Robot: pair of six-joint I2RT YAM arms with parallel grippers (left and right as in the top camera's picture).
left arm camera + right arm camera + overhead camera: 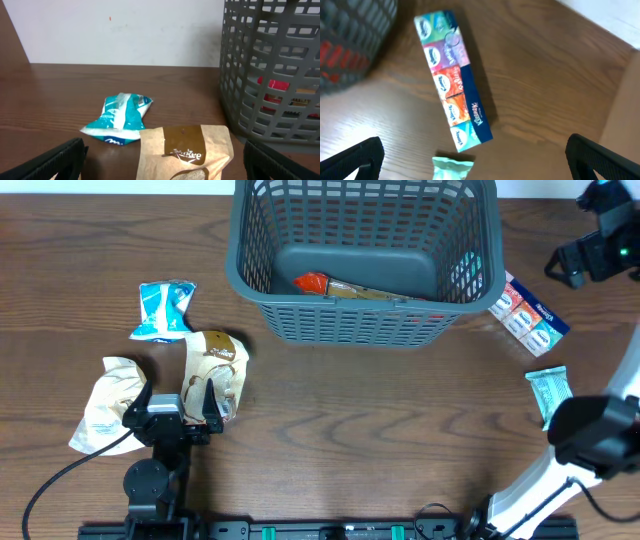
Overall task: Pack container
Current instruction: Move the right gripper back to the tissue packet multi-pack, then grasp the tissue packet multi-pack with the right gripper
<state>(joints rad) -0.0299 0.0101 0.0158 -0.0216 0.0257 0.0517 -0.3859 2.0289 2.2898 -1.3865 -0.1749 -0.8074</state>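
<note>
The dark grey lattice container [365, 320] stands at the far middle of the table and holds a red and brown packet [335, 286]; its wall also shows in the left wrist view [270, 75]. My left gripper [175, 405] is open, and the near end of a brown paper bag [217, 360] lies below its fingers [167, 167]. A blue and white packet [165, 310] lies beyond the bag [120, 120]. My right gripper [585, 430] is open and empty [476, 167], held above a mint green packet [451, 169] and a pack of tissues [452, 80].
A cream packet [105, 405] lies left of my left gripper. The pack of tissues [527, 315] lies right of the container, with the mint packet [548, 392] nearer the front. My right gripper is at the far right corner.
</note>
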